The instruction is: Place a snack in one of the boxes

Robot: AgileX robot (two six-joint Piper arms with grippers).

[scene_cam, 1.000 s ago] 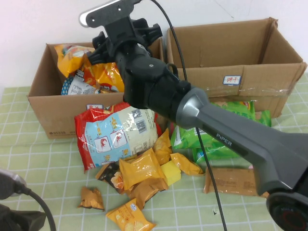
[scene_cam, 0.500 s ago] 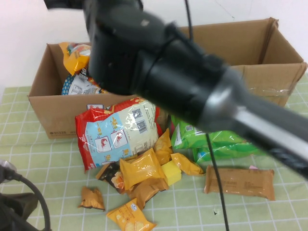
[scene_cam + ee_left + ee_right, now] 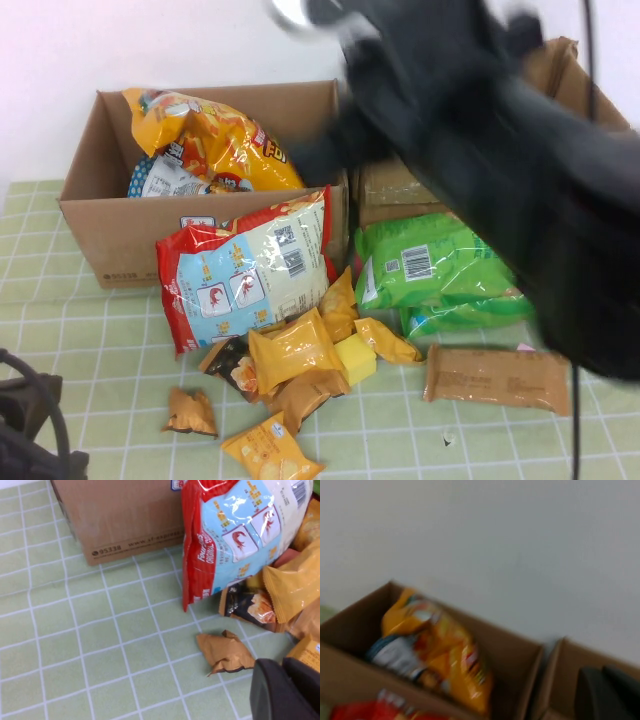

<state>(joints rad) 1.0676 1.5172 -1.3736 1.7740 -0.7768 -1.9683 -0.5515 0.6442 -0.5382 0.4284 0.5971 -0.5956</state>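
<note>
The snack (image 3: 215, 140), a glossy yellow-orange chip bag, lies tilted inside the lower brown box (image 3: 100, 250) at the back left, on top of other bags. The right wrist view shows the same snack (image 3: 440, 655) in the box (image 3: 340, 675). My right arm (image 3: 480, 130) is a dark blur above the boxes, right of the snack. The right gripper (image 3: 604, 677) is shut and empty, up in the air, clear of the snack. My left gripper (image 3: 282, 672) is shut and empty, high over the mat near the front left, facing the box's front (image 3: 125, 520).
A red-and-white shrimp bag (image 3: 245, 275) leans on the box front. Small orange packets (image 3: 295, 350), green bags (image 3: 430, 265) and a brown bar packet (image 3: 497, 377) lie on the green checked mat. A taller taped box (image 3: 400, 195) stands at the back right.
The right gripper was open over the left box with the snack. It has since shut empty and swung up and to the right, leaving the snack in the box. The left arm rose a little and turned.
</note>
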